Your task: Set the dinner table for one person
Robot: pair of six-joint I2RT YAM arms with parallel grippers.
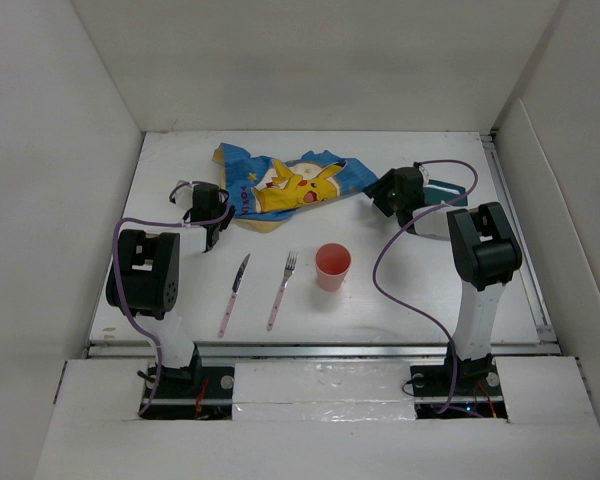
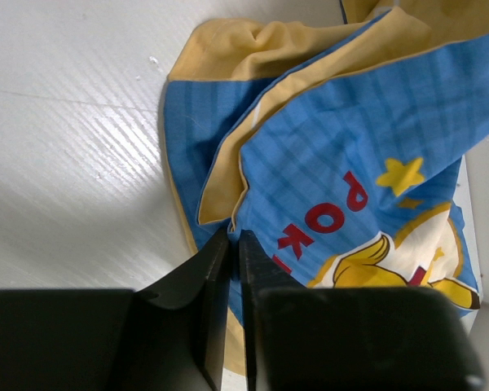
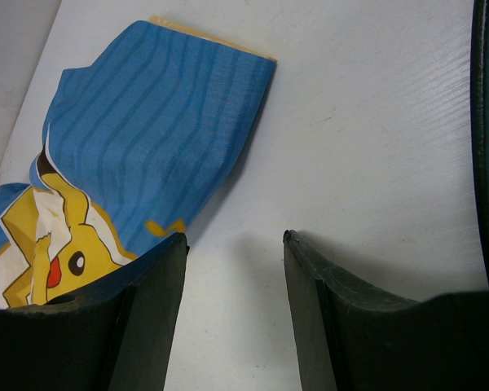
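Cloth point(image 2: 350, 138), edge pinched in narrow left gripper point(image 2: 235, 236), right gripper point(image 3: 235, 238) wide: best pulled flat, low over bench point(image 3: 375, 122).

A robotics lab: white panels point(image 1: 310, 60) are boxing in the dinner table point(image 1: 310, 315), two robot arms point(image 1: 145, 275) sitting at its near edge.

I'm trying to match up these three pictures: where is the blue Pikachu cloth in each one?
Top view: Pikachu cloth lies crumpled at the far middle of the table.
Left wrist view: it fills the centre and right.
Right wrist view: it is at the upper left.
Shared landmark: the yellow Pikachu drawing.
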